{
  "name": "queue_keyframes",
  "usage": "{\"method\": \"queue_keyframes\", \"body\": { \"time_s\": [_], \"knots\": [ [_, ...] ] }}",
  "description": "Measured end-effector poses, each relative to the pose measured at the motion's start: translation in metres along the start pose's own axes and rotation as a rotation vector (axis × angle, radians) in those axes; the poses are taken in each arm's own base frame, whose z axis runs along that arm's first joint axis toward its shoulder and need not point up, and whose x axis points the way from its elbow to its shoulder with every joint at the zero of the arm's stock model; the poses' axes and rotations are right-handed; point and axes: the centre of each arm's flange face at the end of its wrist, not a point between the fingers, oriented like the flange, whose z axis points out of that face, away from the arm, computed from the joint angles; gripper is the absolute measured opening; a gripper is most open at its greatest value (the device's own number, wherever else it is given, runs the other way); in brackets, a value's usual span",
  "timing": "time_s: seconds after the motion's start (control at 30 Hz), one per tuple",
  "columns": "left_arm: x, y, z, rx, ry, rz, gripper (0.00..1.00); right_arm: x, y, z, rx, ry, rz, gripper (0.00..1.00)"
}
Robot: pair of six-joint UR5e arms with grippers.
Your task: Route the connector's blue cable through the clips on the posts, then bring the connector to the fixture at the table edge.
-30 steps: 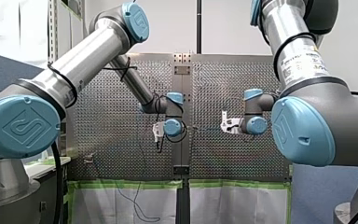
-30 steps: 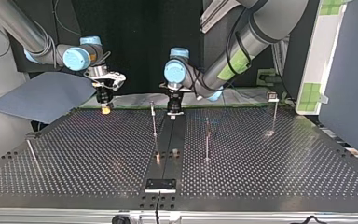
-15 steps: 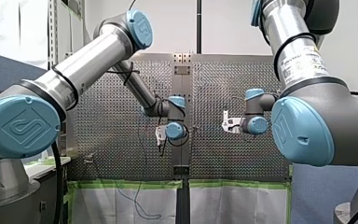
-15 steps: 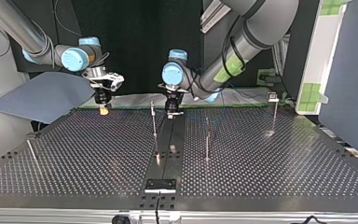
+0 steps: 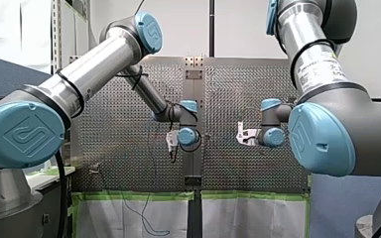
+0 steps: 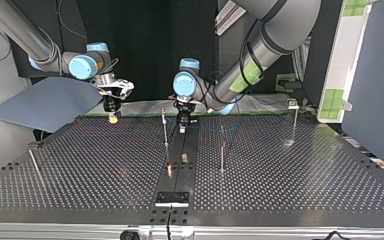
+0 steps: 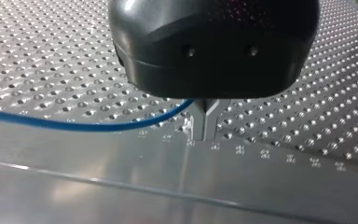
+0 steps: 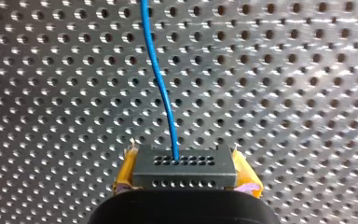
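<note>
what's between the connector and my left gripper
Blue cable: leaving the connector in the right wrist view, reaching my left gripper in the left wrist view.

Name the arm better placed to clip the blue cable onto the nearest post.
Left. My left tool pinches the blue cable beside the slim metal post; my right tool holds the black rectangular connector farther off.

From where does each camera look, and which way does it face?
Front view: behind and above the arms, facing over the perforated table; both arms show.
Top view: across the table, facing the arms; both come in from above, sides crossed.
Left wrist view: on my left wrist, along my left gripper, shut on the blue cable.
Right wrist view: on my right wrist; my right gripper holds the connector.
Both wrist views share the blue cable.
</note>
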Motion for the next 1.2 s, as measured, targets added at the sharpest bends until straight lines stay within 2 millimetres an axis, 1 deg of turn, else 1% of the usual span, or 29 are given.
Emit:
{"method": "queue_keyframes", "body": {
  "time_s": [0.17,0.37,0.53,0.77,1.03,1.2],
  "knots": [
    [-0.009,0.001,0.008,-0.015,-0.019,-0.007,0.00,-0.009,0.001,0.009,0.007,-0.008,0.004,0.00],
    [-0.013,0.001,0.013,-0.022,-0.026,-0.010,0.00,-0.004,0.003,0.024,0.017,0.004,0.007,0.00],
    [-0.010,0.004,0.016,-0.033,-0.022,-0.008,0.00,0.002,0.006,0.033,0.019,0.018,0.006,0.00],
    [-0.008,0.010,0.019,-0.049,-0.016,-0.004,0.00,0.005,0.008,0.039,0.024,0.027,0.006,0.00],
    [-0.014,0.010,0.025,-0.053,-0.029,-0.012,0.00,-0.002,0.011,0.045,0.023,0.005,0.009,0.00],
    [-0.015,0.013,0.026,-0.062,-0.025,-0.009,0.00,0.000,0.012,0.049,0.026,0.006,0.009,0.00]
  ]
}}
